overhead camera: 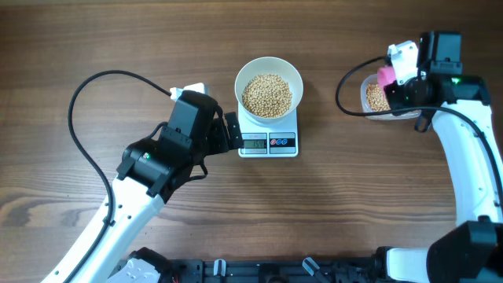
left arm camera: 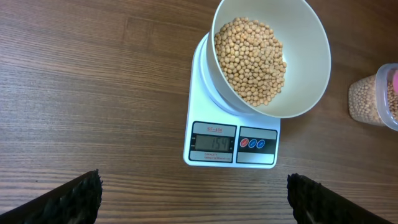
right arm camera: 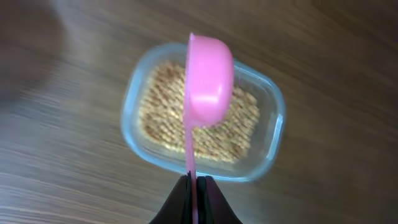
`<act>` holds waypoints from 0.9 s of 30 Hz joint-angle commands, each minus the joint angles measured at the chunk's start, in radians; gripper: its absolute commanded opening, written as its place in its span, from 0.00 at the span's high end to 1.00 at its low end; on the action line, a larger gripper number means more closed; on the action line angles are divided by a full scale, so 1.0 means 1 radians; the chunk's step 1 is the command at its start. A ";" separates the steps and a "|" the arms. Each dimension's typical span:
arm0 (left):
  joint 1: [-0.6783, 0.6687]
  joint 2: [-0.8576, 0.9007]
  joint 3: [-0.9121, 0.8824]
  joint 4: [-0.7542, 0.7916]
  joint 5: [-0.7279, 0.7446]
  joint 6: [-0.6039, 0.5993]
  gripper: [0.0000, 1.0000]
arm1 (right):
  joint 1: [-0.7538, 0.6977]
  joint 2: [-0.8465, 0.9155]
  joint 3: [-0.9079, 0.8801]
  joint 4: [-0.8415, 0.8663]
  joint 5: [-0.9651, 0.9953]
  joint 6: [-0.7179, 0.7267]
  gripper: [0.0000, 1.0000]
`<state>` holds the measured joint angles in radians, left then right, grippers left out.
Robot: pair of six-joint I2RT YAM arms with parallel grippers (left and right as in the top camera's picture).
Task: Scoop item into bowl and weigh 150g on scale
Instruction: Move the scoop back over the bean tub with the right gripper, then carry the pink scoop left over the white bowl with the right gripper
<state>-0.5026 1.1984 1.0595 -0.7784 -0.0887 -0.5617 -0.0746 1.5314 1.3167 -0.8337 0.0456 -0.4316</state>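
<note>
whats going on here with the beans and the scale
The right gripper is shut on a pink scoop, holding it over a clear container of beans. The white bowl sits on the scale, partly filled with beans. The left gripper hangs open in front of the scale, holding nothing.

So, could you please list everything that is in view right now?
beans: many, tan, heaped in the bowl, more in the container
bowl: one, white, on the scale
scale: one, white, mid-table
container: one, clear, by the right arm
scoop: one, pink, over the container
table: one, brown wood, under everything
left gripper: one, black, open, facing the scale
right gripper: one, black, shut on the scoop's handle
</note>
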 commanded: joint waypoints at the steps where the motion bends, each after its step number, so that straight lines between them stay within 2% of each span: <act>1: 0.005 -0.007 0.001 0.002 -0.010 0.008 0.00 | -0.024 -0.101 0.005 0.061 -0.209 0.132 0.96; 4: 0.005 -0.007 0.001 0.002 -0.010 0.008 0.00 | -0.069 -0.149 0.005 0.144 -0.503 0.228 0.96; 5: 0.005 -0.007 0.001 0.002 -0.010 0.008 0.00 | -0.080 -0.150 0.005 0.190 -0.694 0.277 0.96; 9: 0.005 -0.007 0.001 0.002 -0.010 0.008 0.00 | -0.079 -0.129 0.005 0.236 -0.921 0.358 0.96; 20: 0.005 -0.007 0.001 0.002 -0.010 0.008 0.00 | 0.080 -0.049 0.005 0.256 -0.934 0.352 0.96; 27: 0.005 -0.007 0.001 0.002 -0.010 0.008 0.00 | 0.139 0.015 0.005 0.423 -0.934 0.365 0.96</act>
<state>-0.5026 1.1984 1.0592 -0.7780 -0.0887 -0.5617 0.0475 1.5200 1.3170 -0.4599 -0.8639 -0.0750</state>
